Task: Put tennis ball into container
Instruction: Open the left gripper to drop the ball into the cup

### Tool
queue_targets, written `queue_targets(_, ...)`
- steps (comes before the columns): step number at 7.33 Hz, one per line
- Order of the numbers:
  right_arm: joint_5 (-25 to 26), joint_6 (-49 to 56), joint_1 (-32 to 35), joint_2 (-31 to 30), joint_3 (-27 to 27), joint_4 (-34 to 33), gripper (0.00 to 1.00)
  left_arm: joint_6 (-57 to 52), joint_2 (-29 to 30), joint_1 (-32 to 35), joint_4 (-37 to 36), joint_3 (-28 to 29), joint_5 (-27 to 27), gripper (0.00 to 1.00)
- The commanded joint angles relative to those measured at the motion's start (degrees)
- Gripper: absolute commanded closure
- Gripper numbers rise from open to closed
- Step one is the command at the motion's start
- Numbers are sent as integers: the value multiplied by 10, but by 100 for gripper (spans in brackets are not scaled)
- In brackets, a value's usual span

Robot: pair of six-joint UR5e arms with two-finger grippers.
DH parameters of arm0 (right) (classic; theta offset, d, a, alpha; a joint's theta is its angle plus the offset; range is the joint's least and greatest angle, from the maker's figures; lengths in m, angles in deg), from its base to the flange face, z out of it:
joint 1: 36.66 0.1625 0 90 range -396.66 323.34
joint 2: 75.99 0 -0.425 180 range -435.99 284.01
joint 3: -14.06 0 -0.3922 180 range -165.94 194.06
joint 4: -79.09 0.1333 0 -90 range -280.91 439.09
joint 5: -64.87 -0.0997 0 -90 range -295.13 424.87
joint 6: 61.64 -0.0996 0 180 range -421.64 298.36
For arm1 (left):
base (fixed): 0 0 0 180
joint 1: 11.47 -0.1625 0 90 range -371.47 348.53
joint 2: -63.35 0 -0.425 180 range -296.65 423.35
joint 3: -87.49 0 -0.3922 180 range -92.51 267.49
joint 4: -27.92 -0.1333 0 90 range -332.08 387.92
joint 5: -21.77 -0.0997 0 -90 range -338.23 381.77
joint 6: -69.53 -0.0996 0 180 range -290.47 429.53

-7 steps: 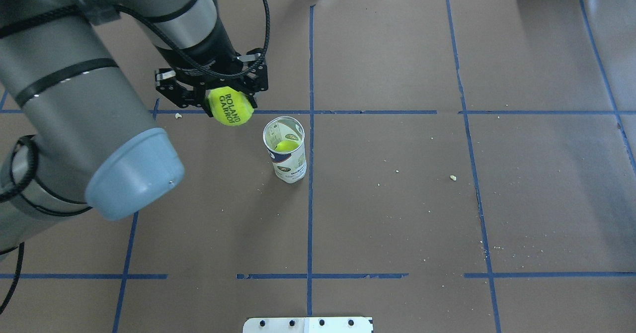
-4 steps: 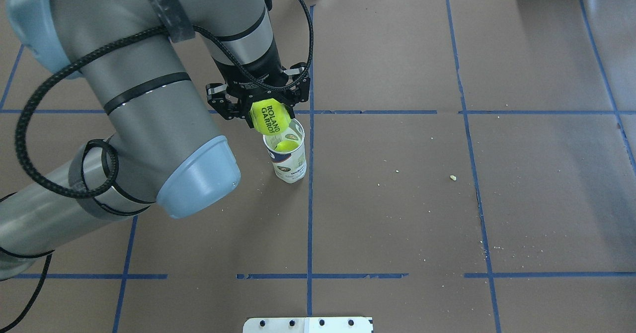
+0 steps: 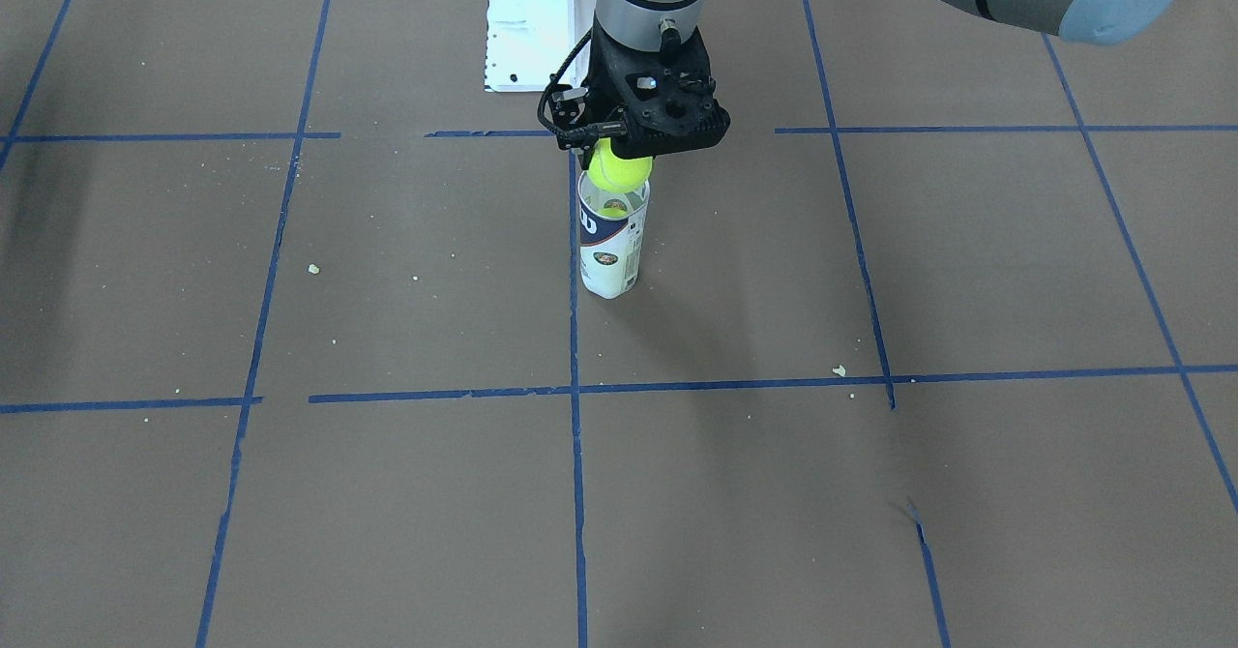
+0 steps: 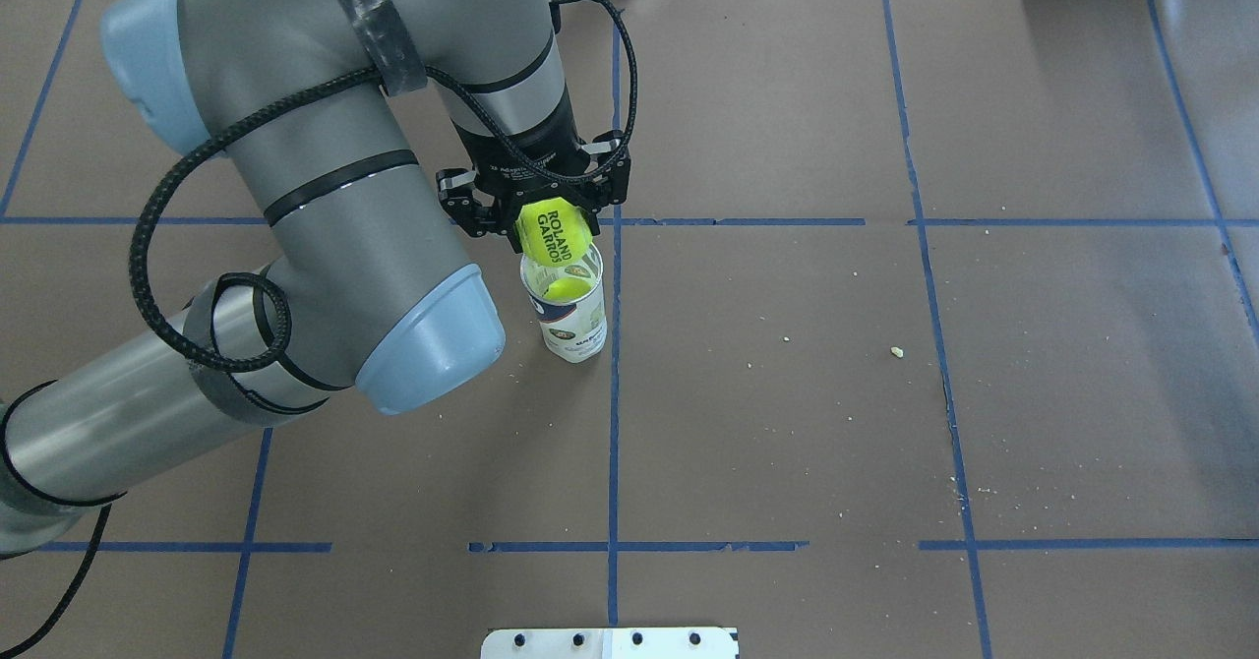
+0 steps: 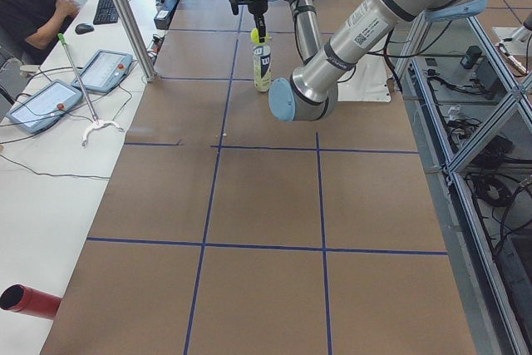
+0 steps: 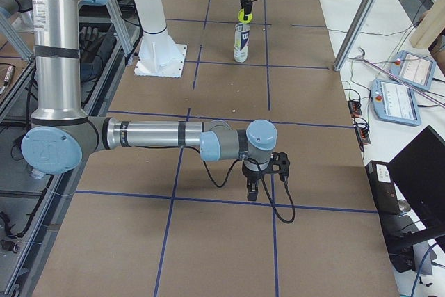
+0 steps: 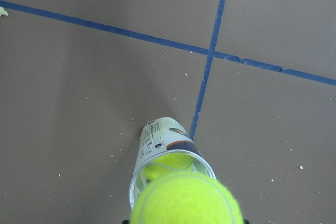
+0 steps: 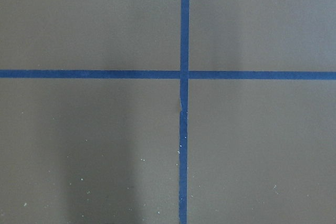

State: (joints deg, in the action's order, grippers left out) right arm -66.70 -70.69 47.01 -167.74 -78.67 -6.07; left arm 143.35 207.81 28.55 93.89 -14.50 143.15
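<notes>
A yellow-green tennis ball (image 4: 556,233) printed "ROLAND GARROS" is held in my left gripper (image 4: 547,229), which is shut on it. It hangs just above the open mouth of the container (image 4: 572,323), slightly toward the far-left rim. The container is a clear upright can with a navy-and-white label (image 3: 609,251). Another yellow-green ball (image 4: 568,289) lies inside it. In the left wrist view the held ball (image 7: 186,200) fills the bottom edge over the can (image 7: 163,142). My right gripper (image 6: 265,184) points down at bare table far from the can; I cannot tell whether it is open or shut.
Brown paper with blue tape lines (image 4: 615,393) covers the table, with small crumbs (image 4: 896,351) scattered on it. The white robot base plate (image 3: 527,19) stands behind the can. An operator (image 5: 33,6) sits at a side desk with tablets (image 5: 104,68).
My left arm has carried the ball to the right, from left of the can to just above its mouth. The can has stayed put.
</notes>
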Motion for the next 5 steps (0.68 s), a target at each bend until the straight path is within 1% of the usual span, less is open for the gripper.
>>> queue_targets(1, 0, 0, 0, 0, 0, 0, 0, -2, -7, -4, 20, 14, -10, 100)
queue_targets(2, 0, 0, 0, 0, 0, 0, 0, -3, -11, -5, 29, 14, -11, 88)
queue_targets(3, 0, 0, 0, 0, 0, 0, 0, -5, -18, -5, 30, 11, -11, 1)
queue_targets(5, 0, 0, 0, 0, 0, 0, 0, -5, -21, -5, 30, 1, -11, 0)
